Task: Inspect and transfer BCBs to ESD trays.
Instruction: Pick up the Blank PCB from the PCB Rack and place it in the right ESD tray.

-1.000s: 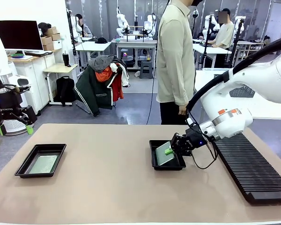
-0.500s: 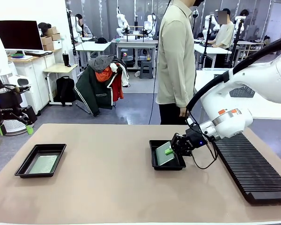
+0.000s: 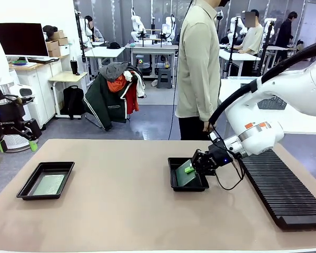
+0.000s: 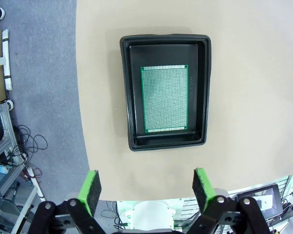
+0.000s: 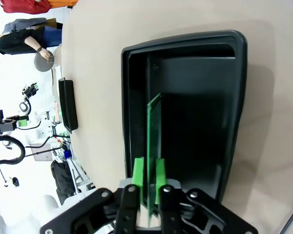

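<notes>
My right gripper (image 3: 192, 168) is low over the right ESD tray (image 3: 172, 176), near its right end. A green BCB (image 3: 185, 177) leans inside that tray. In the right wrist view the BCB (image 5: 154, 126) stands on edge in the tray (image 5: 124, 97), and my gripper (image 5: 149, 180) has a green pad on each side of it with thin gaps. My left gripper (image 3: 16, 146) hangs open off the table's left edge. In the left wrist view it (image 4: 147, 190) looks down on the left ESD tray (image 4: 205, 87), where another BCB (image 4: 165, 99) lies flat.
A long black ribbed rack (image 3: 282, 187) lies along the table's right side, just behind my right arm. A person (image 3: 197, 63) in a pale shirt stands at the far edge, behind the right tray. The left tray (image 3: 26, 184) sits near the table's left side.
The right jaws have eased apart a little around the board, and the board now looks darker and lower in the tray. The left arm has not moved.
</notes>
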